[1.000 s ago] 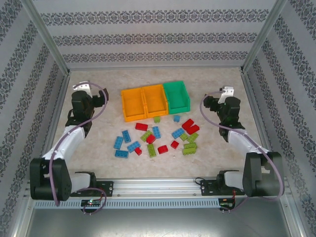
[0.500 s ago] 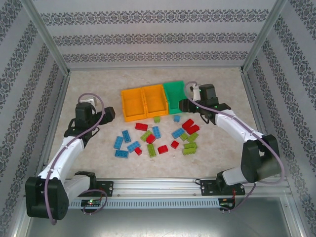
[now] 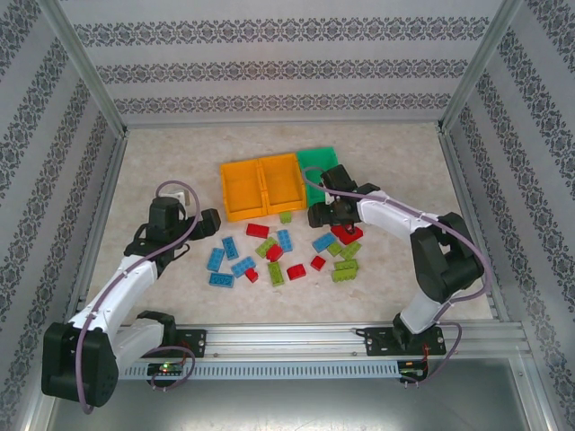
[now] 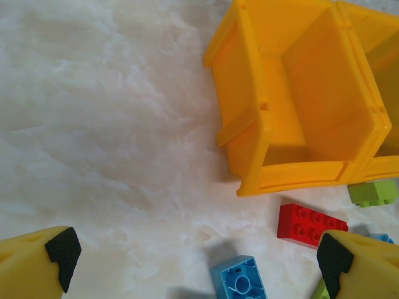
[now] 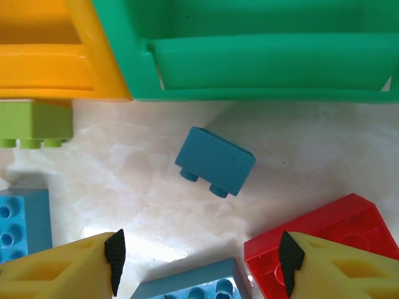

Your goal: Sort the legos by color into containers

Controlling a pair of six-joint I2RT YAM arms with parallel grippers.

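Red, blue and lime legos (image 3: 278,250) lie scattered in front of three containers in a row: two orange bins (image 3: 241,190) (image 3: 281,180) and a green bin (image 3: 312,162). My right gripper (image 3: 324,218) hovers open just in front of the green bin (image 5: 262,56). A small blue brick (image 5: 215,161) lies on its side ahead of its fingertips (image 5: 115,256), a red brick (image 5: 324,240) under the right one. My left gripper (image 3: 211,224) is wide open near the left orange bin (image 4: 293,93), above an upturned blue brick (image 4: 240,280) and beside a red brick (image 4: 308,224).
A lime brick (image 5: 34,123) sits against the orange bin's front edge (image 5: 56,87). Two more blue bricks (image 5: 19,221) (image 5: 193,285) lie near the right gripper. Patterned walls and metal posts (image 3: 85,67) enclose the marbled table (image 3: 404,162), bare at the left and right.
The right arm swung from the right side in front of the green bin and its jaws narrowed somewhat. The left arm reached toward the bricks, still wide open.
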